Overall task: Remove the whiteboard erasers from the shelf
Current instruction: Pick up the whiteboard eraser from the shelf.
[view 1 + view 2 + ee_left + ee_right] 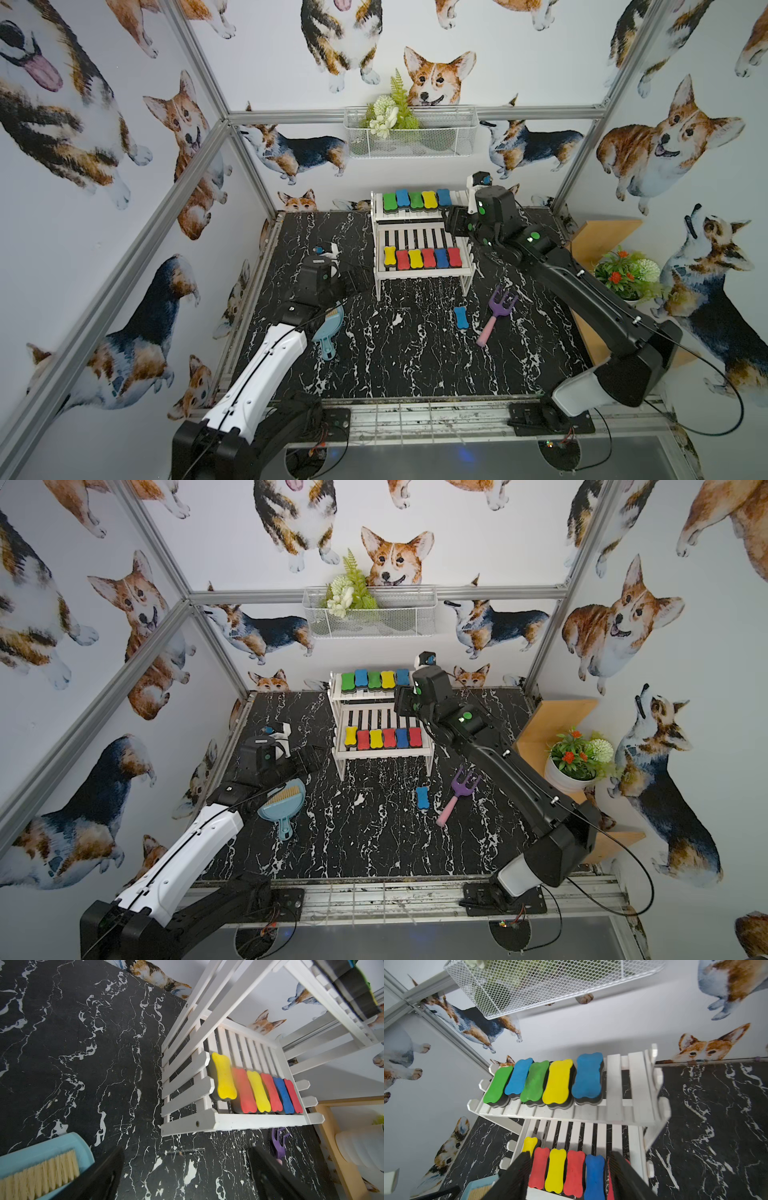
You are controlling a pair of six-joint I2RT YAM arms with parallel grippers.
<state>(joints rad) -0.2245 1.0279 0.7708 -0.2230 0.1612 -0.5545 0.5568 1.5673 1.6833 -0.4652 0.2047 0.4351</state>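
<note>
Eleven erasers (pixel 415 257) sit on the shelf (pixel 424 273), five on top, six below; a blue one (pixel 460 318) lies in front of it. They look like light, squashy foam, so I'd pinch across the narrow waist. The right gripper (pixel 570 1157) and left gripper (pixel 186 1150) gape empty by the shelf.

Six erasers (pixel 257 1088) side by side on shelf (pixel 249 1124), pincer (pixel 185 1153) spread wide
</note>
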